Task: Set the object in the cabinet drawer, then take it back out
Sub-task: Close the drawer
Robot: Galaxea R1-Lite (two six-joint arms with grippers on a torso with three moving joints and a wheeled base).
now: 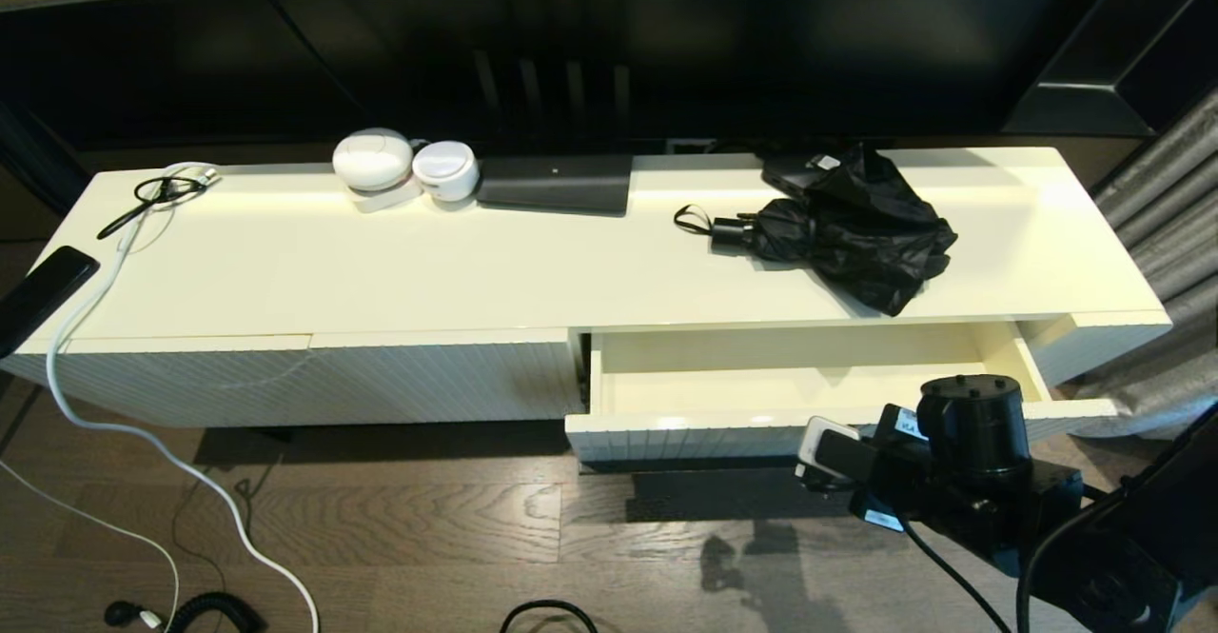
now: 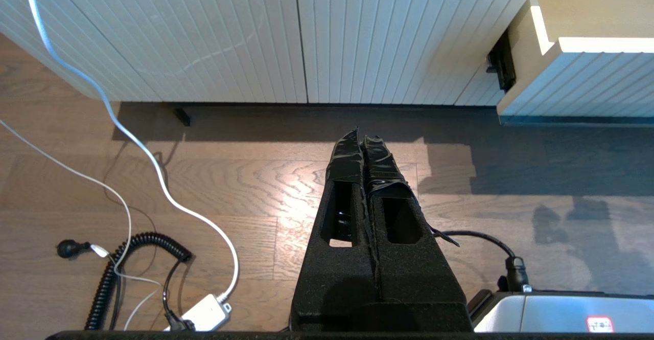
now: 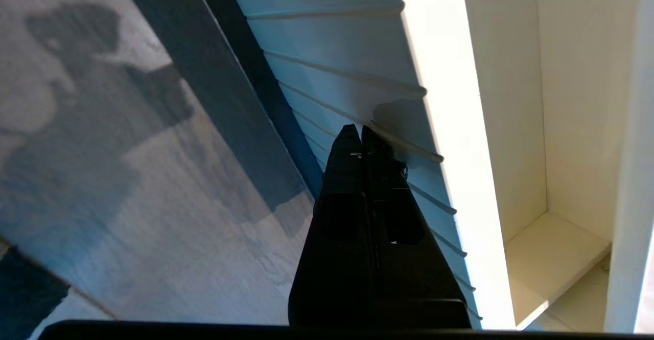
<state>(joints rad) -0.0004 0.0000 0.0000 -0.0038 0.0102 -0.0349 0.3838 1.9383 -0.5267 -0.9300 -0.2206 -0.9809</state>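
Observation:
The black umbrella (image 1: pixel 856 224) lies rumpled on the cabinet top at the right, with its short handle (image 1: pixel 733 231) and wrist loop (image 1: pixel 690 219) pointing left. Below it the cream drawer (image 1: pixel 790 385) stands pulled out, its smooth interior bare. My right arm (image 1: pixel 961 462) is low in front of the drawer's right half. The right gripper (image 3: pixel 360 133) is shut with nothing in it, its tips close against the ribbed drawer front (image 3: pixel 347 74), beside the dark bar along the lower edge (image 3: pixel 255 74). My left gripper (image 2: pixel 360 135) is shut and parked over the wooden floor.
A flat black box with a white label (image 1: pixel 795 168) lies behind the umbrella. Further left on the top are a black slab (image 1: pixel 557 184), two white round devices (image 1: pixel 373 159), and cables (image 1: pixel 162 190). The closed ribbed panel (image 2: pixel 255 38) is left of the drawer. White cables (image 2: pixel 153 161) trail on the floor.

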